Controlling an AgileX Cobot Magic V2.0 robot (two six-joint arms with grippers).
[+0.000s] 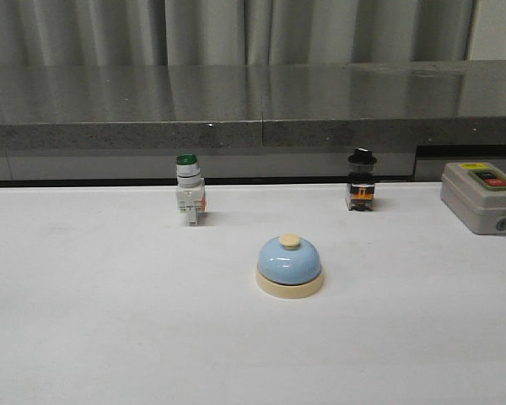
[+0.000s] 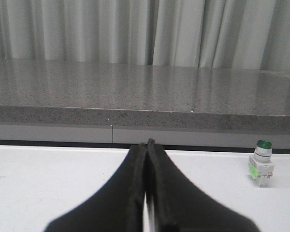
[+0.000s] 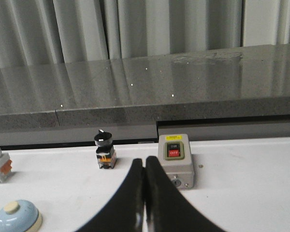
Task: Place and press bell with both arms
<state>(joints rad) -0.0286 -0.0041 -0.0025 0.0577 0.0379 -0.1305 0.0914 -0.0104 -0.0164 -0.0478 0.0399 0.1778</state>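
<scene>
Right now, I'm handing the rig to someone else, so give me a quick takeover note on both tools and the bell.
Left tool: shut, empty, held back from the bell.
Right tool: shut, empty, also clear of it.
Bell: upright on the white table, near centre, in front of the green-capped switch and black-capped switch; grey control box at far right.
Done: bell placed.
Left: press the bell's button, if not yet done.

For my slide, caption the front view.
Pale-blue bell stands alone on the white table, three switches behind it, no arms in view.
</scene>
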